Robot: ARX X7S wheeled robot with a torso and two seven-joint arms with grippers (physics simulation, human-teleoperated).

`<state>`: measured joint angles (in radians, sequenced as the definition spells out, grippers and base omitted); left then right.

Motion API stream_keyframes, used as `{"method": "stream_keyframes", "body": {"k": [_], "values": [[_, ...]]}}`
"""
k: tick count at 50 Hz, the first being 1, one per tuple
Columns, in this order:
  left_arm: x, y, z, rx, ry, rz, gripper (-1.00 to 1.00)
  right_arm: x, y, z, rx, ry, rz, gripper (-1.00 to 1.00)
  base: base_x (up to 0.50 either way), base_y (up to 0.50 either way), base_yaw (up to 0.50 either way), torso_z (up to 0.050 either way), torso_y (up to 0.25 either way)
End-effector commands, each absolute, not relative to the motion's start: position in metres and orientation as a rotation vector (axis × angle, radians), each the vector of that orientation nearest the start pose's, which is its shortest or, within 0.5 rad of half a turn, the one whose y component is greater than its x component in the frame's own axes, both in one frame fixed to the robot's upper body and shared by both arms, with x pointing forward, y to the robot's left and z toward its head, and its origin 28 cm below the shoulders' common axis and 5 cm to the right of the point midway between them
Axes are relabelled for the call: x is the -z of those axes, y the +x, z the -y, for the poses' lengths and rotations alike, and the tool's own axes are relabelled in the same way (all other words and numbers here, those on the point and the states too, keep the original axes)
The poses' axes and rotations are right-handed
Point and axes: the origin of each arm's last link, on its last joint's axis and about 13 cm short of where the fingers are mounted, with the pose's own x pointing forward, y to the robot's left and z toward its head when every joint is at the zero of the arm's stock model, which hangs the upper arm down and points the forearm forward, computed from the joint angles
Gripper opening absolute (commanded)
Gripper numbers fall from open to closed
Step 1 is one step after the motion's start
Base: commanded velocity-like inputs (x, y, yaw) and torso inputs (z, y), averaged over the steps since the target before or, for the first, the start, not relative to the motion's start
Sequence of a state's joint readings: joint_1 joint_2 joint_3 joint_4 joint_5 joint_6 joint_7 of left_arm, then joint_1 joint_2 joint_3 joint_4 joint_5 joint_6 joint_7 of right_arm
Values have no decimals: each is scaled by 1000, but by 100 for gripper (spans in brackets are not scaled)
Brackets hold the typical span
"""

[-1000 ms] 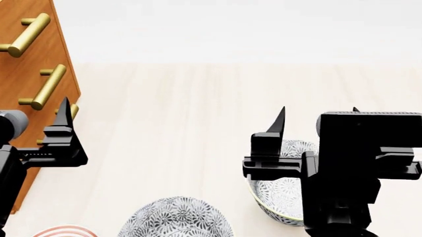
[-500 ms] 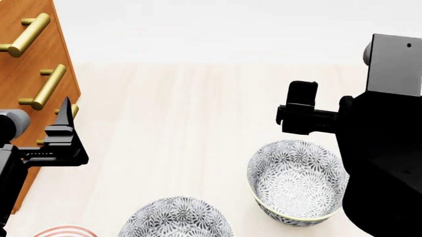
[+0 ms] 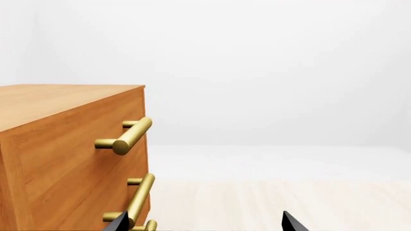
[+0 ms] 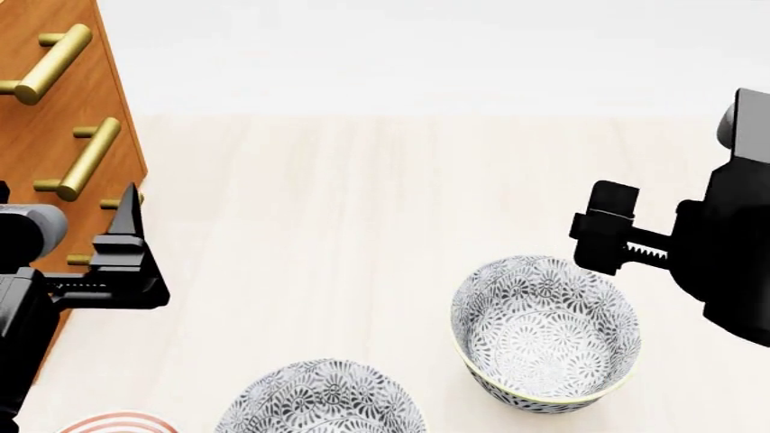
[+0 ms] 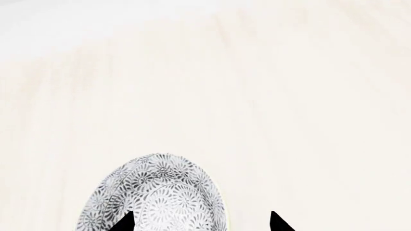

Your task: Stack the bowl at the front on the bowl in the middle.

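We have two deep round bowls in the head view, both covered in a grey-and-white flower pattern. The bowl on the right [image 4: 547,338] sits upright on the pale wooden table [image 4: 361,225], and we see fully into it. Its pale yellow-green rim shows along the near side. The nearer bowl [image 4: 319,397] is cut off by the lower edge of the view, left of the first and apart from it. From these views we cannot tell which of them counts as front or middle.

The right end effector [image 4: 608,239] hangs above and just beyond the right-hand bowl, clear of its rim. In the right wrist view its two dark fingertips stand spread [image 5: 201,222] with nothing between them, and one patterned bowl lies on the table below them.

The left end effector [image 4: 121,262] is over by the wooden drawer cabinet [image 4: 60,117], close to its brass handles [image 4: 90,158]. Its tips are also spread wide [image 3: 202,225] and grip nothing.

A sliver of a red-ringed plate [image 4: 114,422] peeks in at the bottom left, just beside the nearer bowl. Beyond the bowls the table runs bare to its far edge, and the cabinet closes off the left side.
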<state>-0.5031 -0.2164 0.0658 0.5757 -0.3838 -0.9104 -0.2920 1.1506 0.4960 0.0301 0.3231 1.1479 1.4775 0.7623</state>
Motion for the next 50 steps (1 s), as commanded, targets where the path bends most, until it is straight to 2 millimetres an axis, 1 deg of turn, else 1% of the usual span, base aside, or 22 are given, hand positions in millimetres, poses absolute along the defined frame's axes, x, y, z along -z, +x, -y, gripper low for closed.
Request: {"method": "stream_keyframes", "body": {"k": [1, 8, 14, 20, 26, 36, 48, 49, 50], "values": [[-185, 256, -212, 9, 1, 122, 100, -206, 335, 220, 204, 286, -836, 100, 0, 0, 0, 0, 0], [-186, 256, -212, 9, 3, 123, 100, -190, 339, 220, 195, 315, -860, 100, 0, 0, 0, 0, 0], [-187, 255, -212, 9, 4, 124, 100, -178, 338, 219, 187, 325, -877, 100, 0, 0, 0, 0, 0], [-187, 254, -211, 13, 5, 124, 100, -171, 338, 216, 127, 374, -879, 100, 0, 0, 0, 0, 0], [-185, 254, -211, 16, 8, 121, 100, -161, 342, 213, 108, 384, -887, 100, 0, 0, 0, 0, 0], [-182, 255, -212, 13, 9, 115, 100, -144, 348, 212, 110, 389, -914, 100, 0, 0, 0, 0, 0], [-181, 255, -213, 10, 10, 113, 100, -131, 355, 211, 100, 394, -934, 100, 0, 0, 0, 0, 0], [-181, 255, -213, 10, 10, 113, 100, -131, 355, 212, 124, 384, -914, 100, 0, 0, 0, 0, 0], [-181, 255, -213, 10, 10, 113, 100, -132, 356, 212, 130, 402, -913, -100, 0, 0, 0, 0, 0]]}}
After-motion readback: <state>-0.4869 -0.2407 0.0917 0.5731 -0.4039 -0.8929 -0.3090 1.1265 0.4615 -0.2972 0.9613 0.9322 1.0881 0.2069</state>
